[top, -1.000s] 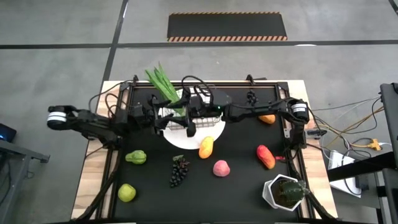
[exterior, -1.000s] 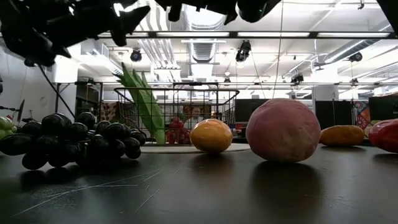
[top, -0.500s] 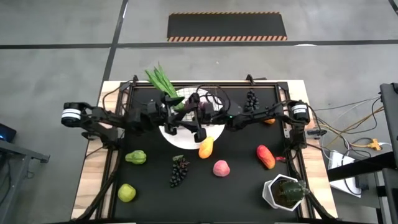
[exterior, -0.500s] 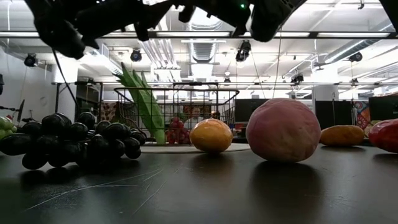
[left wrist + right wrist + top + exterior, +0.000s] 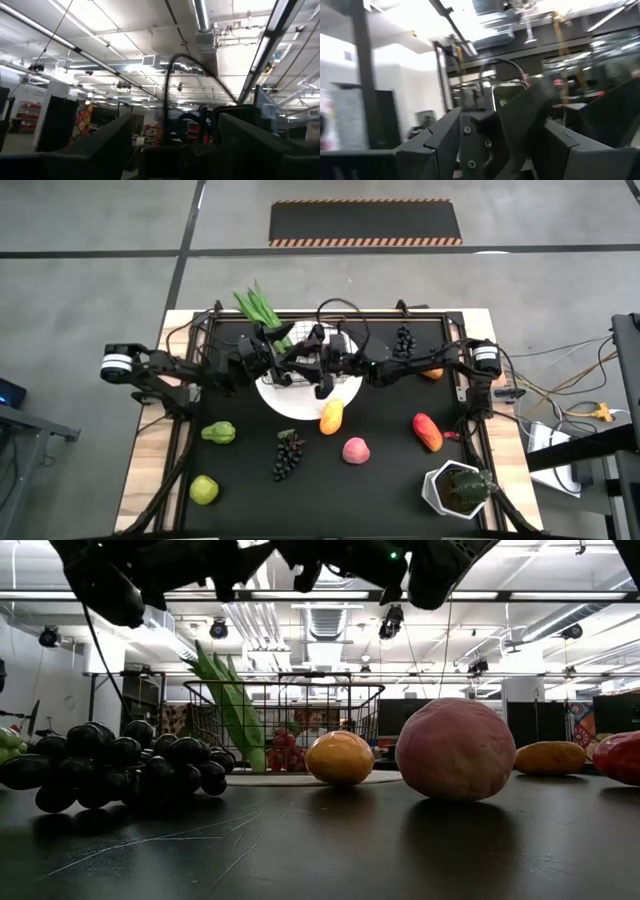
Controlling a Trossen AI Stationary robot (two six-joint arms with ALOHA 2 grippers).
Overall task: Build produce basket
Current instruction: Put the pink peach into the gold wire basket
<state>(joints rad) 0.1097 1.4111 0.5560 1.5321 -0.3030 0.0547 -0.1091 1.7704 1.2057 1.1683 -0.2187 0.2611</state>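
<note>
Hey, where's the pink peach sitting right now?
In the high view the pink peach lies on the black mat right of centre, between the dark grape bunch and the red-orange fruit, just below the yellow-orange mango.

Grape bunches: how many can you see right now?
2. A dark purple grape bunch lies at the table's front, left of the pink peach; another dark bunch lies at the back. The arms may hide more.

Workshop hall around a black-topped table

Grey concrete floor (image 5: 90,300) with dark seams and a striped hazard mat (image 5: 365,223) beyond the table (image 5: 390,445) — its wooden edges showing. Overhead, an open ceiling: long strip lights (image 5: 520,596), silver ducts (image 5: 250,625), hanging spotlights (image 5: 390,622) — white walls (image 5: 30,670) and dark shelving (image 5: 135,700) behind.
</note>
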